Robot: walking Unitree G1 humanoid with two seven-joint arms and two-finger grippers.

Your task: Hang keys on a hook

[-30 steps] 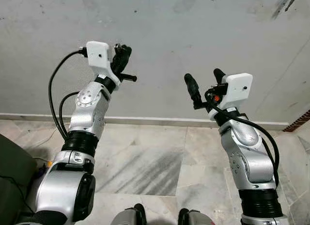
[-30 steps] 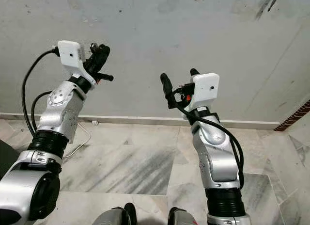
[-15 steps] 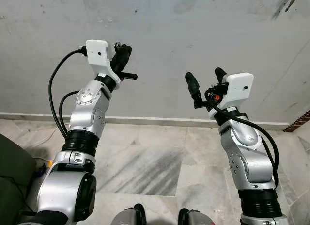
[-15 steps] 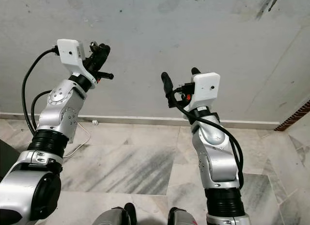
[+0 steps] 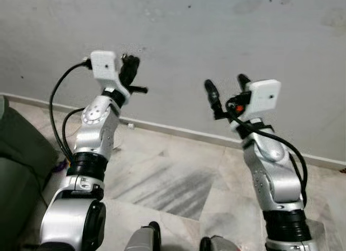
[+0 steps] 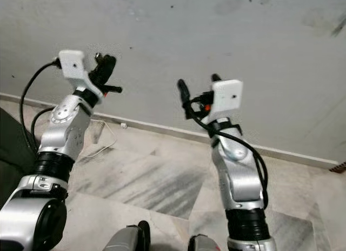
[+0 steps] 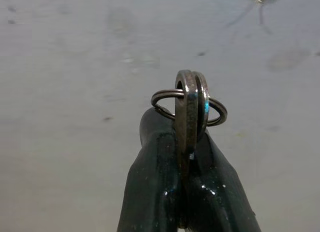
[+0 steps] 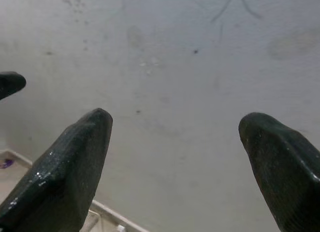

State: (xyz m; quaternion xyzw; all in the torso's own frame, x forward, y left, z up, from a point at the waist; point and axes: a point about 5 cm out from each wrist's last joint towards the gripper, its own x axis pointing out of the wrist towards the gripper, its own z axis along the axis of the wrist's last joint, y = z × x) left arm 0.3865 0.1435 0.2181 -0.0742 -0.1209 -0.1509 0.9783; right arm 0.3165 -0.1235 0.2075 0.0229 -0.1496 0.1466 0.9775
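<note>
Camera swung left, skirting now tilted; both arms hold their raised pose. Keys [image 7: 189, 108] pinched in the closed left tool [image 5: 130, 72], upper left of frame, facing the wall [image 5: 227, 29]. Right tool [image 5: 227, 91] gapes wide, empty. Hanging not yet done; reaching the hook remains.

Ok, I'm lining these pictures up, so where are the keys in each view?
Left eye view: keys upper left, at the tip of the raised left gripper.
Right eye view: keys upper left, at the same tip.
Left wrist view: keys in the centre, pinched between shut fingers.
Right wrist view: right gripper open, facing wall.
Shared landmark: the grey wall.
</note>
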